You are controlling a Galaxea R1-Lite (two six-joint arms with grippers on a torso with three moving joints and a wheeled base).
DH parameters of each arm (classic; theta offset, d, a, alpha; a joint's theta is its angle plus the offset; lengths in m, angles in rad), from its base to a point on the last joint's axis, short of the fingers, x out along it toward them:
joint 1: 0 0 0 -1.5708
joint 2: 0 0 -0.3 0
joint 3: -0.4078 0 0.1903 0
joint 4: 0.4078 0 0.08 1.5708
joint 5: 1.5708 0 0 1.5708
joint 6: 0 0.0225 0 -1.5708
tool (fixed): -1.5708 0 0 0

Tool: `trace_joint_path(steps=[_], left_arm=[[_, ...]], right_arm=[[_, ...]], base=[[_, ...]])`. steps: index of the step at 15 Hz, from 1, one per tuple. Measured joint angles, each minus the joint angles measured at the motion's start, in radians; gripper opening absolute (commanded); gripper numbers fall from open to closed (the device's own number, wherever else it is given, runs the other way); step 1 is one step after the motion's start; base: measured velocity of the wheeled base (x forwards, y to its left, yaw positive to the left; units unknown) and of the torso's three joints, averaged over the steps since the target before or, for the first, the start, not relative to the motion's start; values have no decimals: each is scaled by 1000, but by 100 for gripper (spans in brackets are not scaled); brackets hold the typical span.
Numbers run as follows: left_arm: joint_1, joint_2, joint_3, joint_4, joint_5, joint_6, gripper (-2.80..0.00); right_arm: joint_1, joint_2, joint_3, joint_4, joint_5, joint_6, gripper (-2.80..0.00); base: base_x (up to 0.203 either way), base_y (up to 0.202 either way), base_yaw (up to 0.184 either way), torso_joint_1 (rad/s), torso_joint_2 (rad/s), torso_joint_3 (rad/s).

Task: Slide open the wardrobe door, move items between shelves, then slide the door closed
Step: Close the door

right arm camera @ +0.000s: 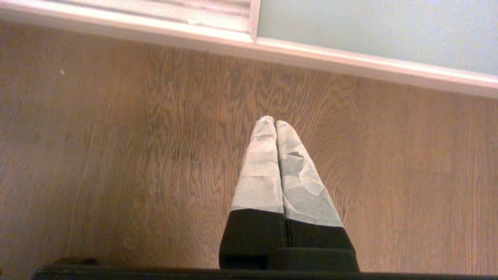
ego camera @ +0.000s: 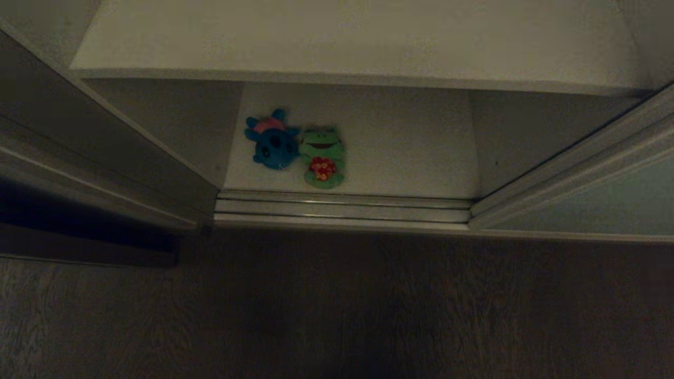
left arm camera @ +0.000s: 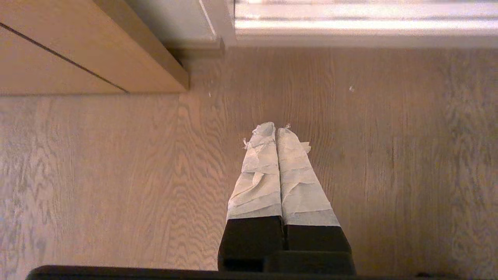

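Two grippers hang low over the wooden floor, neither of them in the head view. The left gripper has its taped fingers pressed together on nothing, and the right gripper is the same, tips touching and empty. Both point down at the boards just short of the wardrobe's bottom track.

Beyond that track the compartment stands open. The sliding wardrobe door is pushed off to the right, its pale panel also showing ahead of the right gripper. On the lower shelf, left of middle and close to the front edge, lie the two toys side by side and touching: the blue toy on the left, the green frog on the right, each lying flat, the frog with its head toward the back, the blue toy with its head toward the front. So they lie ahead of both arms, and judging by their leftward place, the left arm looks nearer. Farther up, the upper shelf holds nothing visible.
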Motion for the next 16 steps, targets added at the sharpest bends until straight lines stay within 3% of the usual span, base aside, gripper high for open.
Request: trace_joint_path(steps=[16], left_arm=[[-1, 1, 0, -2, 0, -8, -280]], right_arm=[[0, 0, 0, 0, -1, 0, -280]], base=[[0, 0, 0, 2, 3, 202]])
